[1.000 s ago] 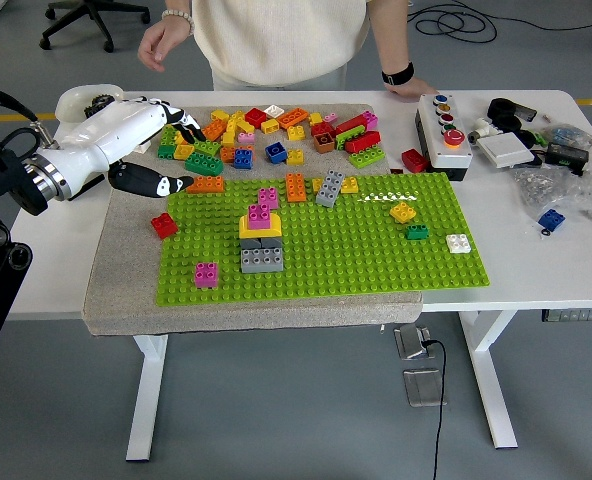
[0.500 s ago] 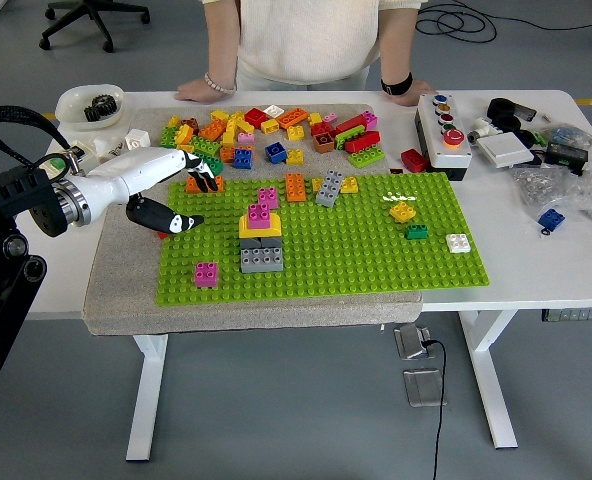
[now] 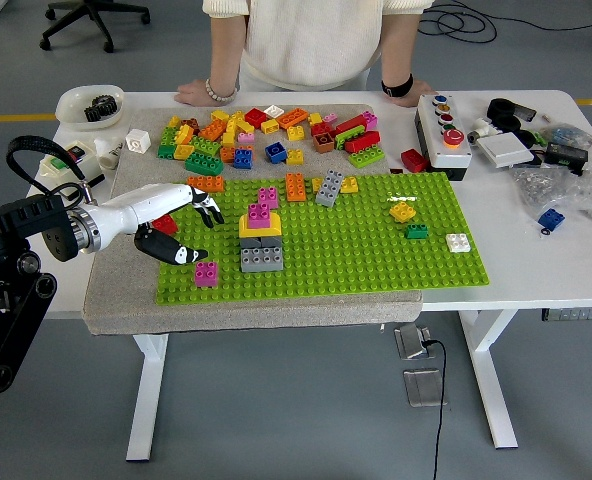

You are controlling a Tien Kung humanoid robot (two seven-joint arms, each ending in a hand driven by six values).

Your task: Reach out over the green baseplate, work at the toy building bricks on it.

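The left hand [image 3: 181, 225] holds nothing, fingers [image 3: 208, 208] spread wide above the studded green baseplate [image 3: 376, 250]; a stacked grey-yellow-pink brick tower [image 3: 261, 238] stands just beyond them.

The baseplate [image 3: 356, 250] lies mid-frame on a mat [image 3: 126, 290] on the table [image 3: 536, 270]. A loose brick pile [image 3: 266, 135] sits behind it toward the upper centre. A brick stack [image 3: 261, 240] stands on its left part, and the left hand [image 3: 181, 225] hovers at its left edge. A button box [image 3: 444, 135] sits upper right.
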